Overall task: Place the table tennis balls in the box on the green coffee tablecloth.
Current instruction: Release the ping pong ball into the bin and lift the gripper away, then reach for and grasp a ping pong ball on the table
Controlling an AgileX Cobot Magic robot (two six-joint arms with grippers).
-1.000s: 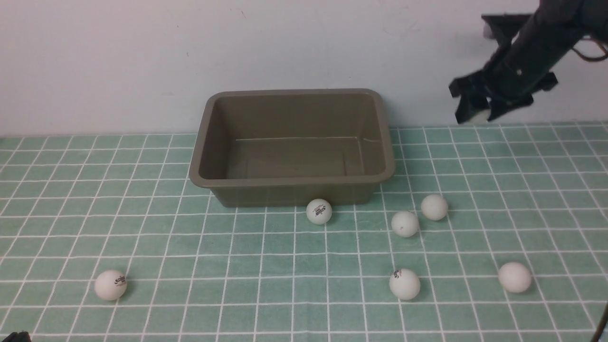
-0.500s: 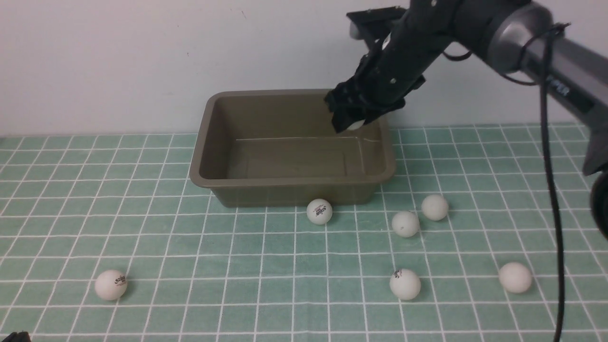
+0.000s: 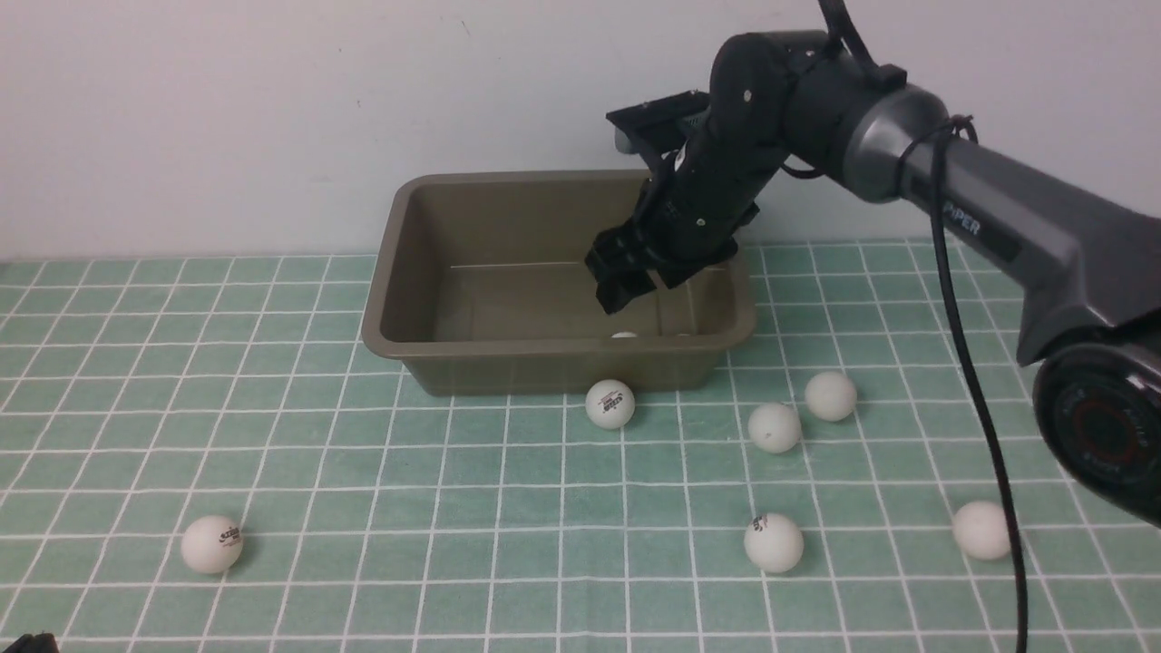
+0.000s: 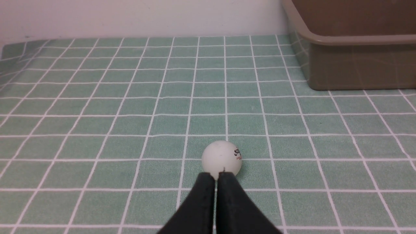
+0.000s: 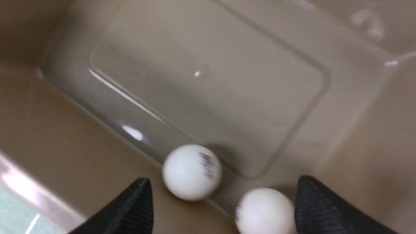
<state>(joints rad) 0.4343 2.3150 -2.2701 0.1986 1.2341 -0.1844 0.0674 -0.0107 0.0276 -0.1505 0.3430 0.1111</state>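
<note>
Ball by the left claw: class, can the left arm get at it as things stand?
Probably yes: the ball lies on bare cloth just ahead of the shut left claw, nothing between; the claw must open first.

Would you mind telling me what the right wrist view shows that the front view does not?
Right wrist clearly, front only as slivers: two small white matte table tennis balls, whole, loose on the floor of the olive-brown rectangular plastic tub, below the open right tool. Front only: six more white balls on the pale green gridded tablecloth, outside the tub. Both: the tub, with that tool over its inside.
</note>
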